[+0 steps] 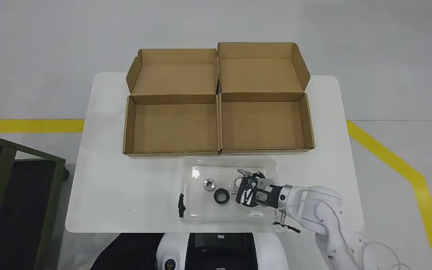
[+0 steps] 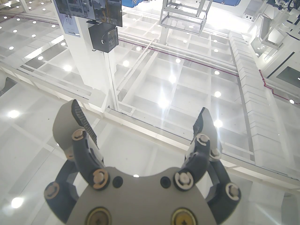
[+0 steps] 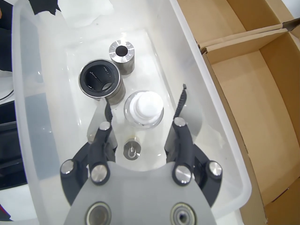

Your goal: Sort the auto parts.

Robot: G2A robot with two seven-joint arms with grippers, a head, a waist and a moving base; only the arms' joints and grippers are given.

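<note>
The right arm point(image 1: 316, 208) wears smooth white rounded shells, and a thin pale cable point(image 1: 386, 260) loops beside its lower segment. The left gripper point(image 2: 139, 106) and the right gripper point(image 3: 145, 97) share one build. Each has a flat grey metal palm plate with a scalloped front edge and black linkage bars pinned with round screws, silvery on the right and copper-tinted on the left. The curved grey fingers point(image 3: 193, 124) are faced with black ribbed pads point(image 2: 85, 124). Two large recessed bolts sit low on each plate.
</note>
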